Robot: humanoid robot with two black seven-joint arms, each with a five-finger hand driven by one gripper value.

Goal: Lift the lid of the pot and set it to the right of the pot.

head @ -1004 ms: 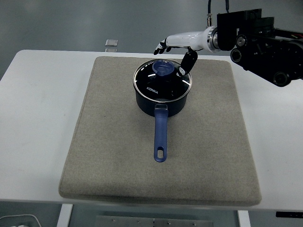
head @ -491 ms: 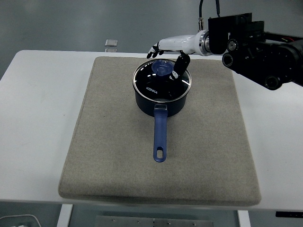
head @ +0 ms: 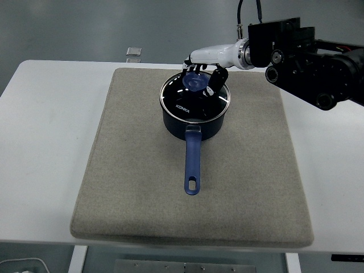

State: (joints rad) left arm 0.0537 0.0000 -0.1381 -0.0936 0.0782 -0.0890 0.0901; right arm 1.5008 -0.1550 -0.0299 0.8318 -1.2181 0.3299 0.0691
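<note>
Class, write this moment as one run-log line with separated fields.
stage: reaching for knob | right hand: over lid knob, grasp unclear | lid: on pot | pot: on mat | left arm: out of view

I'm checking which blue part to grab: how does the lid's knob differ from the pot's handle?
The lid knob is small, round and pale blue, sitting atop the glass lid under the robot hand. The pot handle is long, darker blue, pointing toward the table's near edge, with a hanging hole. Both are blue.
</note>
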